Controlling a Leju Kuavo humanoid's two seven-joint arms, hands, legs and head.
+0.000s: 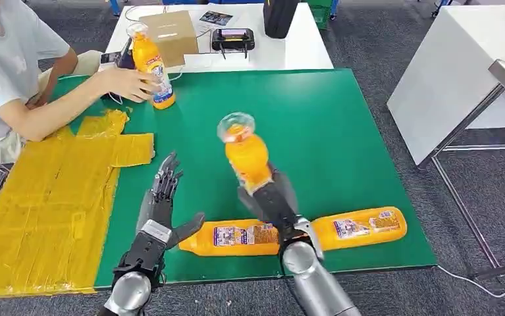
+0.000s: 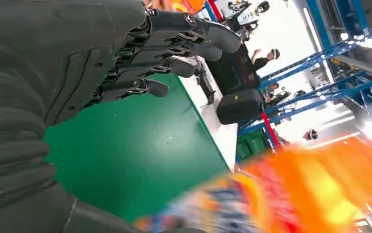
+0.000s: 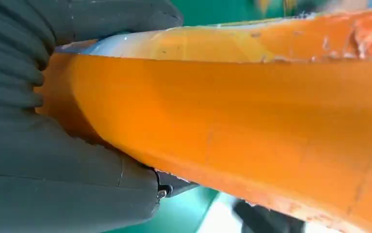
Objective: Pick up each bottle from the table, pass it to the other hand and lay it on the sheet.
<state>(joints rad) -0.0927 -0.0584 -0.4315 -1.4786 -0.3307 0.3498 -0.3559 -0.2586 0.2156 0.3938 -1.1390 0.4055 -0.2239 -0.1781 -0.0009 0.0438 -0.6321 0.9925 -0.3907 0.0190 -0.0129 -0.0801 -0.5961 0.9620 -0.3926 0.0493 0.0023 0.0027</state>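
Note:
My right hand (image 1: 272, 197) grips an orange bottle (image 1: 244, 155) and holds it tilted above the green mat, cap pointing away from me; up close the bottle (image 3: 232, 126) runs across my right hand's palm (image 3: 53, 160). My left hand (image 1: 160, 201) is open with fingers spread, just left of it over the mat; its fingers (image 2: 174, 43) reach out over the green surface. Two more orange bottles lie on their sides near the front edge, one (image 1: 233, 237) under my hands and one (image 1: 365, 227) to the right. The yellow sheet (image 1: 45, 204) covers the table's left side.
A person at the far left holds an upright orange bottle (image 1: 152, 66) by the mat's back edge. Behind the green mat (image 1: 342, 118), a white table carries a cardboard box (image 1: 170, 33), a black device (image 1: 233, 39) and a black bag. Another white table (image 1: 460, 79) stands to the right.

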